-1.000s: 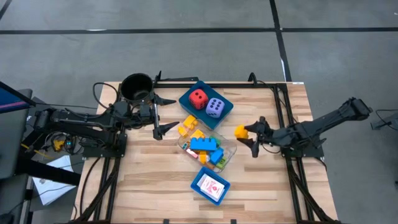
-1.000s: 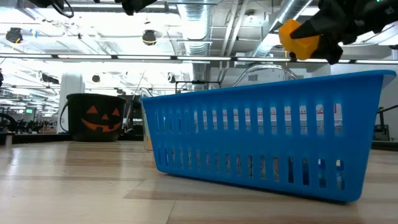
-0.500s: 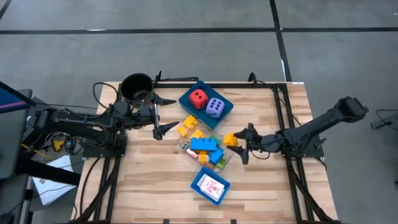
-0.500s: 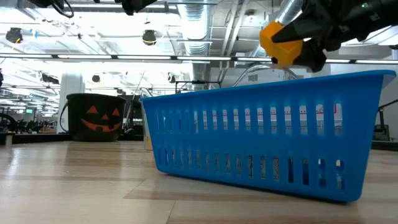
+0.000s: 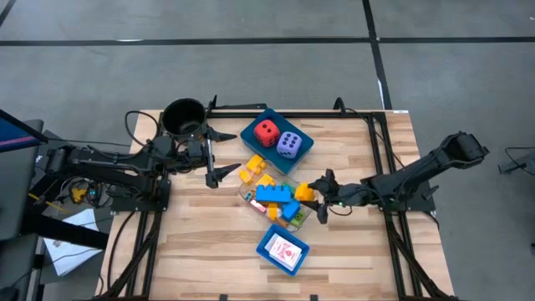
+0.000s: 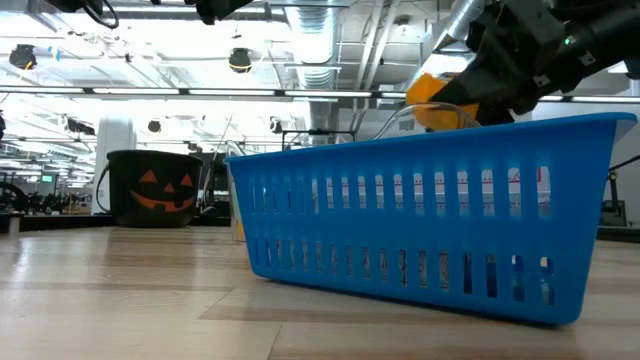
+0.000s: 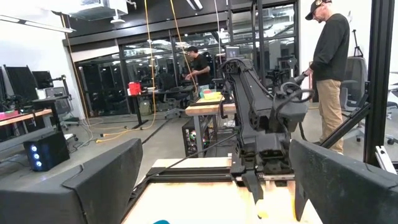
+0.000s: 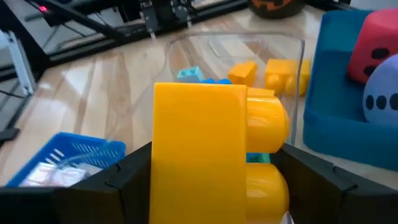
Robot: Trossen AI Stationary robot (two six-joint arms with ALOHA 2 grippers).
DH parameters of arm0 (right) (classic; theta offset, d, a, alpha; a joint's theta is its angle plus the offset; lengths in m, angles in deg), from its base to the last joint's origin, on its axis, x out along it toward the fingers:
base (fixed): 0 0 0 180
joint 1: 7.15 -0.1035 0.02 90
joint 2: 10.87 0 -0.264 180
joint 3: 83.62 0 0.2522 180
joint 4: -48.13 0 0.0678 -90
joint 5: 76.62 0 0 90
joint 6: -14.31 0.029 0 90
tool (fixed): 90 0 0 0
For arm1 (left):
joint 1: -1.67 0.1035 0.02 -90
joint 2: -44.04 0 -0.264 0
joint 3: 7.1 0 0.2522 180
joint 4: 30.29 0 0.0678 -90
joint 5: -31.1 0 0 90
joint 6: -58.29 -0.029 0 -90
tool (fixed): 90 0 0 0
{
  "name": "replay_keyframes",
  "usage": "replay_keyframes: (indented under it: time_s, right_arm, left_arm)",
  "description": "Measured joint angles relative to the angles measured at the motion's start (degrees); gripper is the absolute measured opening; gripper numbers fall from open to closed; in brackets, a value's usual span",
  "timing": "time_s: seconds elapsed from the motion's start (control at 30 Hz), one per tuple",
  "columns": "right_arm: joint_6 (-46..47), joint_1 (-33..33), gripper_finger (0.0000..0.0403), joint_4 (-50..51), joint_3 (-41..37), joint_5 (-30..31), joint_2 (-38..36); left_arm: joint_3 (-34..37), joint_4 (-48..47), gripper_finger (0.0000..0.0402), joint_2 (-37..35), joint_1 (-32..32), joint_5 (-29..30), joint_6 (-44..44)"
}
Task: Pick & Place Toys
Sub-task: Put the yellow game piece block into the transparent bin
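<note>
High view: your right gripper grasps a yellow brick over the clear bin's edge; your left gripper, fingers spread, waits beside the dark pot. Right wrist view: the brick fills the gap between your fingers.

Bare table front-left; bricks and blue trays crowding the middle.
</note>
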Motion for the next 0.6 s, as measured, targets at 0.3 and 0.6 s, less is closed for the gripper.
replay_keyframes:
  time_s: [0.3, 0.6]
  right_arm:
    - [-0.94, 1.32, 0.0275, -0.29, 0.94, -2.82, 1.8]
    - [-1.35, 0.84, 0.0276, -0.15, 1.14, -3.22, 1.79]
  left_arm:
    - [0.0, -0.07, 0.04, 0.0, 0.0, -0.01, 0.0]
    - [0.0, -0.28, 0.04, 0.0, 0.0, -0.01, 0.0]
